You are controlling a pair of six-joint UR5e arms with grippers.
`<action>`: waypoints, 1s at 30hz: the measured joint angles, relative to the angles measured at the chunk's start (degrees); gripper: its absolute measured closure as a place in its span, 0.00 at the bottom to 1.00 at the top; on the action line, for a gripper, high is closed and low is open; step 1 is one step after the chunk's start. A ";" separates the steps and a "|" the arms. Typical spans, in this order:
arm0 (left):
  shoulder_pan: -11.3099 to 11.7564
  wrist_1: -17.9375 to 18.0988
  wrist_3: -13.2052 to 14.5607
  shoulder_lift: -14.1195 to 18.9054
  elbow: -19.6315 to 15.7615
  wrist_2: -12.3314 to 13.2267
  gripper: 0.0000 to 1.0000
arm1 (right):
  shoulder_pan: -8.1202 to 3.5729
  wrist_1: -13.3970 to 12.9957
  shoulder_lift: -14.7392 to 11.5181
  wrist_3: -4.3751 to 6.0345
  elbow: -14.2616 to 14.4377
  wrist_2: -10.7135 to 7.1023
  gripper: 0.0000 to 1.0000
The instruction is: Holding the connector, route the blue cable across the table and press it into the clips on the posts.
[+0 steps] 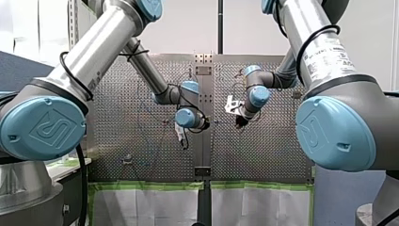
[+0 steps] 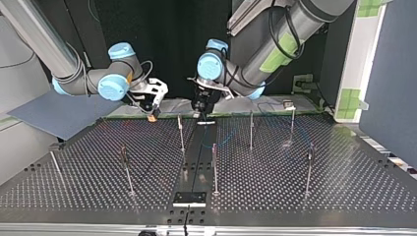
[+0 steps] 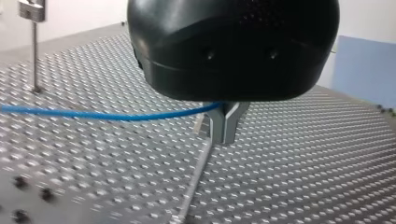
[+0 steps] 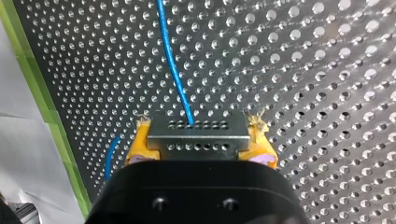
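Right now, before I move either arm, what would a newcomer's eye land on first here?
First, the bright blue cable, running over the perforated table to my left hand, which pinches it. Next, my right hand, yellow pads clamped on the metal connector where the cable ends. Then the thin posts standing across the table in the top view.

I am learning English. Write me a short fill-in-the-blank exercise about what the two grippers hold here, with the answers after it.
1. My right gripper holds the connector between ____ pads.
2. The cable that leaves the connector is ____.
3. My left gripper is shut on the ____.

Answers: yellow; blue; cable.
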 joint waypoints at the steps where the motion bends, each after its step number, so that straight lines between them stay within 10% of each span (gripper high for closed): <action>1: 0.04 -0.05 -0.01 -0.44 0.10 0.20 1.00 | -0.08 -0.14 0.06 0.02 0.00 -0.02 1.00; 30: 3.31 -4.26 -1.17 -8.06 12.89 4.16 1.00 | -3.16 -5.40 1.81 0.52 -0.27 -1.52 1.00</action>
